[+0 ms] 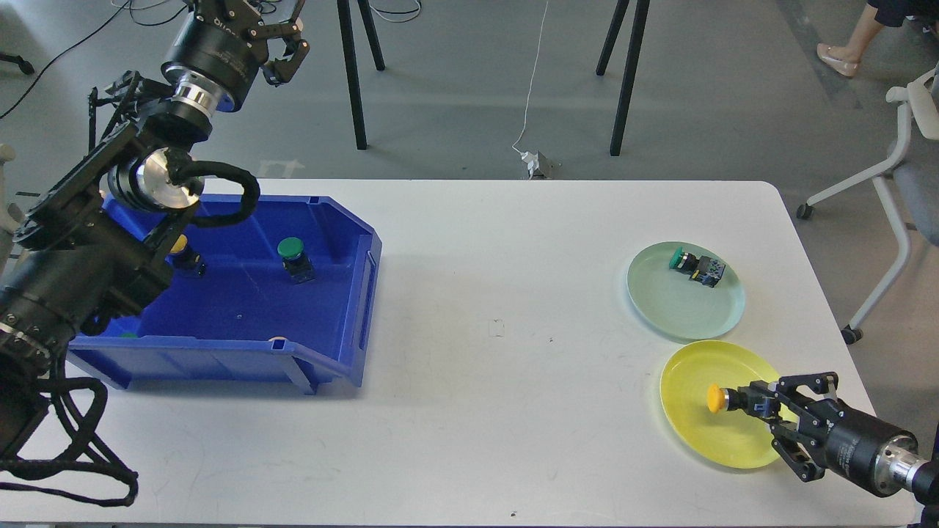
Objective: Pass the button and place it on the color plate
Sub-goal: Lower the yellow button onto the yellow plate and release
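Note:
My right gripper (750, 402) comes in from the lower right and is shut on a yellow button (715, 399), held sideways just over the yellow plate (722, 444). Whether the button touches the plate I cannot tell. The pale green plate (678, 304) behind it holds a green button (691, 264). My left gripper (246, 13) is raised high at the top left, above and behind the blue bin (345, 323). Its finger links are spread and it holds nothing; its tips are cut off by the top edge.
The bin at the left holds a green button (292, 253) and a yellow button (180, 249), with bits of others along its front wall. Stand legs (352, 73) and a chair (910, 169) are on the floor behind the white table (499, 367).

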Robot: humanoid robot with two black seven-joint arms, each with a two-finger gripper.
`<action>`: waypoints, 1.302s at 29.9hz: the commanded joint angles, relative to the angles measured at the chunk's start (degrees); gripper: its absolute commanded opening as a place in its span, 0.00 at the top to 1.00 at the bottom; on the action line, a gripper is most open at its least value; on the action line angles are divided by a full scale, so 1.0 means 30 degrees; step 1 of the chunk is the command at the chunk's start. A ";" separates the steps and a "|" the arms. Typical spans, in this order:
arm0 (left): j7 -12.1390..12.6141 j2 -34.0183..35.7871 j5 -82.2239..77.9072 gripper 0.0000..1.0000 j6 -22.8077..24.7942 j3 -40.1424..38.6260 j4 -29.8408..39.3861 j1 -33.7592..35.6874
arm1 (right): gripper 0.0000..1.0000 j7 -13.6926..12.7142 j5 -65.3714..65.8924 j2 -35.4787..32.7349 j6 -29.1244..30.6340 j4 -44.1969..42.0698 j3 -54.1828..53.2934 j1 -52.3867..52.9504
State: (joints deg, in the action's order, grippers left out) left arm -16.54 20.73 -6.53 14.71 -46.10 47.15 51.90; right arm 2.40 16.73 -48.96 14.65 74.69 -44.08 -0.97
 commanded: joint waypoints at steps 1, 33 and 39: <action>0.0006 -0.0084 0.0039 0.00 -0.0011 -0.0014 -0.0014 -0.0042 | 0.81 -0.0271 -0.0039 0.0850 -0.0078 -0.1135 0.0395 0.0147; 0.0035 0.0004 -0.0019 0.00 -0.0012 0.0045 -0.0014 0.0074 | 0.13 0.0225 -0.0565 -0.4099 0.2702 0.2173 -0.3173 -0.0117; 0.0035 -0.0025 -0.0078 0.00 -0.0215 0.0045 -0.0072 0.0104 | 0.04 0.0666 -0.2850 -0.3896 0.4345 0.1938 -0.8444 0.0204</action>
State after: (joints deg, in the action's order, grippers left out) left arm -16.44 20.74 -6.64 14.63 -45.96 47.12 52.16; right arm 4.17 10.76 -61.20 25.88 80.79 -61.96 -1.18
